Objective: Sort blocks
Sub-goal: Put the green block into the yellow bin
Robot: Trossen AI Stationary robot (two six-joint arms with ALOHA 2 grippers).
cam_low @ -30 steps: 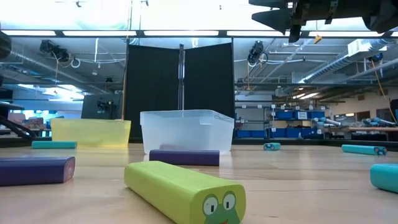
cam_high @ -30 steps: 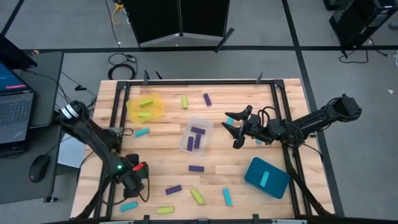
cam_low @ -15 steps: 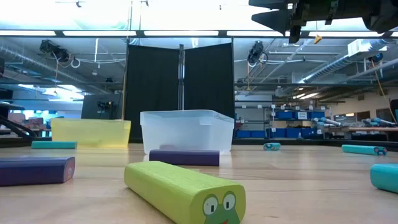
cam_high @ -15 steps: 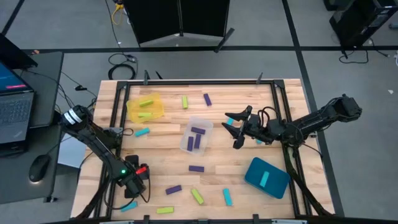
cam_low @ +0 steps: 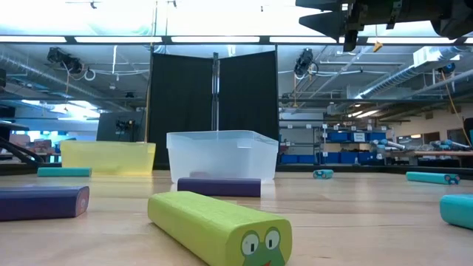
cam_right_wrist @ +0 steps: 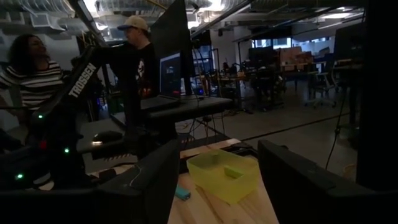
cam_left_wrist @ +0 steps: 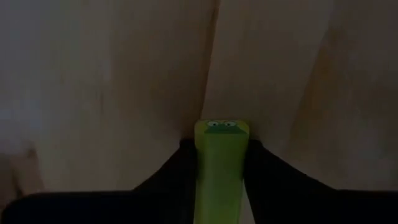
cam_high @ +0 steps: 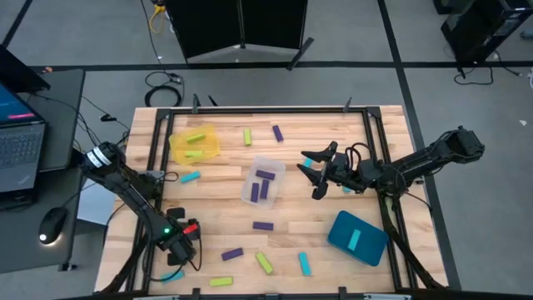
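Left claw [cam_high: 176,254]: down at the table's 7 o'clock corner, pinching a lime-green block [cam_left_wrist: 219,165] between my two fingers; in the left wrist view its frog-face end points away from me over bare wood

Right claw [cam_high: 315,172]: hanging above the table toward 3 o'clock, fingers spread wide and holding nothing, waiting

Step in hand: I judge this to be the pickup of a green block, with the carry to its tray not yet begun

Trays: yellow tray [cam_high: 209,147] at 10 o'clock holds lime-green blocks, clear tray [cam_high: 251,192] near the centre holds purple ones, teal tray [cam_high: 369,248] at 5 o'clock holds a cyan one

Blocks left loose: a purple block [cam_high: 262,225] just past the clear tray toward 6 o'clock, another purple [cam_high: 232,253] and a green block [cam_high: 264,263] near 6 o'clock, a cyan block [cam_high: 305,263] beside that, a cyan block [cam_high: 191,177] toward 9 o'clock, and a green [cam_high: 247,137] and a purple [cam_high: 277,132] up near 12 o'clock

Next move calls for: lifting my left claw clear of the table, travelling toward 10 o'clock, and letting go only once the block is over the yellow tray's opening

Risk: the block may tip out if my pinch sits too near one end
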